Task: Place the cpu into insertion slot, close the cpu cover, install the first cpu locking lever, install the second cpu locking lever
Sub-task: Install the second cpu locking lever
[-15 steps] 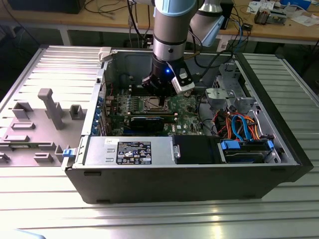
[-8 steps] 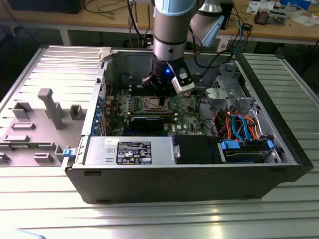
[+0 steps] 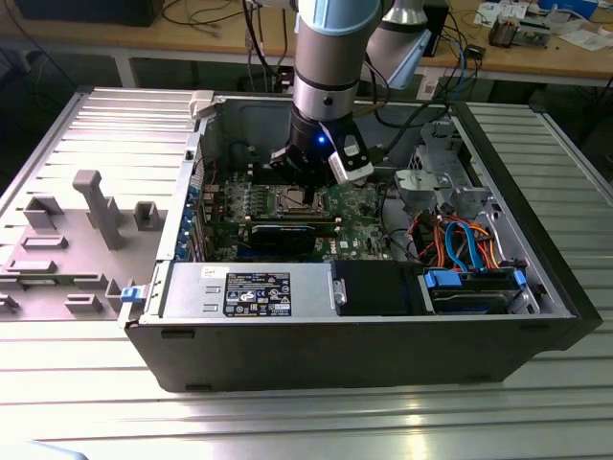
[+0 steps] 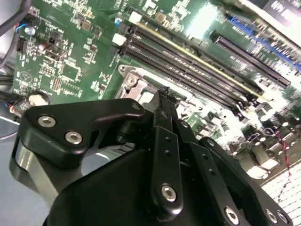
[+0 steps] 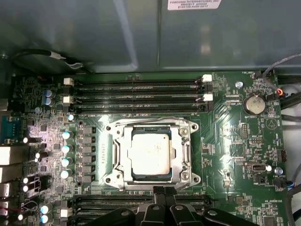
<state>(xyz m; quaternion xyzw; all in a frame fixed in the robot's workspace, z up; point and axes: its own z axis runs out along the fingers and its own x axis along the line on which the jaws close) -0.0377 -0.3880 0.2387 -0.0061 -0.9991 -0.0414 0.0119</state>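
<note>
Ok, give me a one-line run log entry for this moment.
cpu: seated in insertion slot | cpu cover: down | gripper: shut, beside socket

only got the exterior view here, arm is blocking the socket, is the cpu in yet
observer: yes, in the first wrist view the cpu lies flat in the socket.
operator: cover up or down
observer: down, the cpu cover lies flat around the chip, whose silver top shows through its window.
operator: and the fingers
observer: the gripper is shut, its tips just off one edge of the cover, with nothing visible between them.
</note>
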